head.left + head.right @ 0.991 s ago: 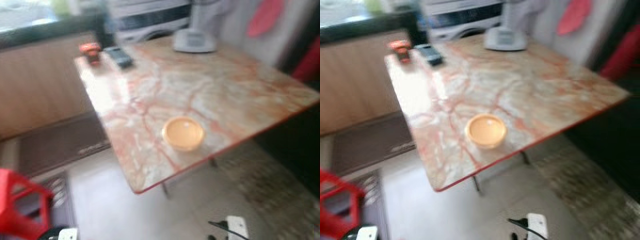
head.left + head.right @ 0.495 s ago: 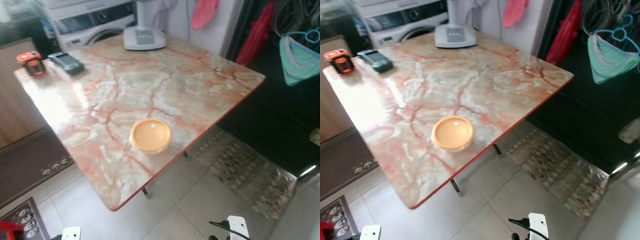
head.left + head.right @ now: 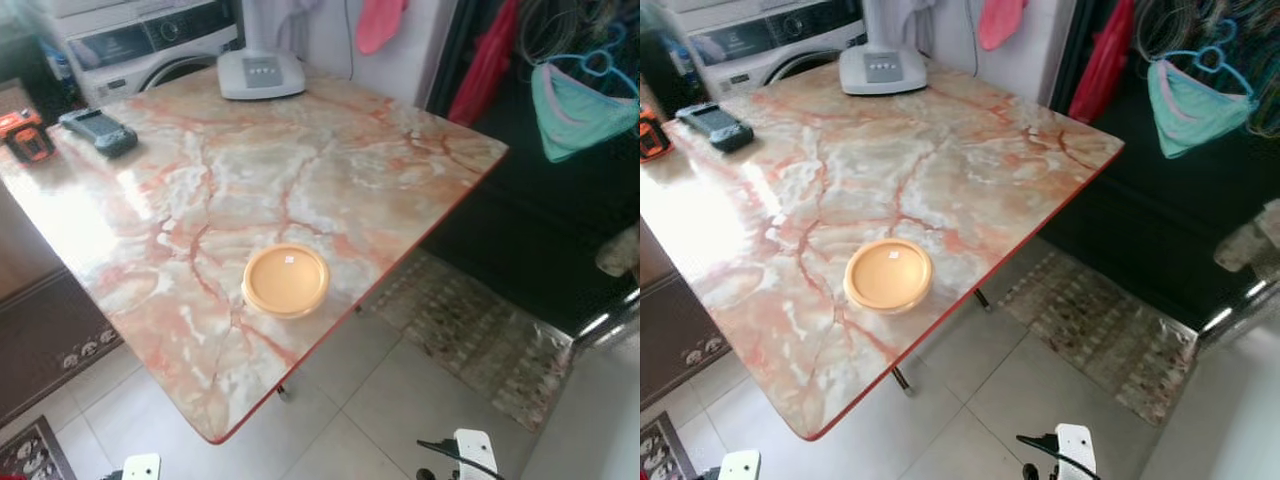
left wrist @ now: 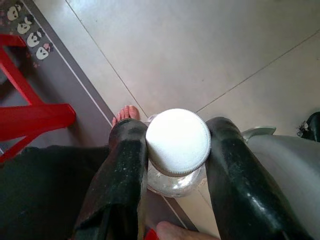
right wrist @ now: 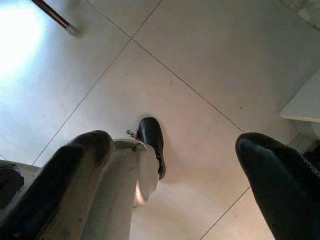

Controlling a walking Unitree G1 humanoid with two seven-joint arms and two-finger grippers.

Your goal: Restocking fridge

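- Through the head camera I look down on a marble-patterned bench (image 3: 300, 160) with a red edge, standing on a pale tiled floor (image 3: 400, 400).
- An orange round container (image 3: 286, 280) with a lid sits on the bench near its closest edge, well apart from everything else on it.
- At the far side of the bench I see the white base of an appliance (image 3: 260, 72); toward the far left corner lie a dark handset (image 3: 98, 130) and, just beside it, an orange and black tape measure (image 3: 22, 134).
- Behind the bench stands a washing machine (image 3: 140, 40). To the right, a teal garment (image 3: 580, 100) hangs on a hanger against a dark opening, with red cloth (image 3: 485, 60) beside it, and a patterned mat (image 3: 470, 330) lies on the floor below.
- In the left wrist view, my left pincer (image 4: 176, 165) is closed on a clear jar (image 4: 175, 177) with a white lid (image 4: 178, 141), one black finger (image 4: 125, 170) pressed to each side of it, held above the floor.
- Below it I make out a person's bare toes (image 4: 126, 113), a red stool frame (image 4: 30, 112) and a dark rug with panda faces (image 4: 30, 35).
- In the right wrist view, my right pincer (image 5: 180, 170) hangs with its fingers spread wide and nothing between them, over the tiles; a bench leg's foot (image 5: 60, 22) shows near one corner.
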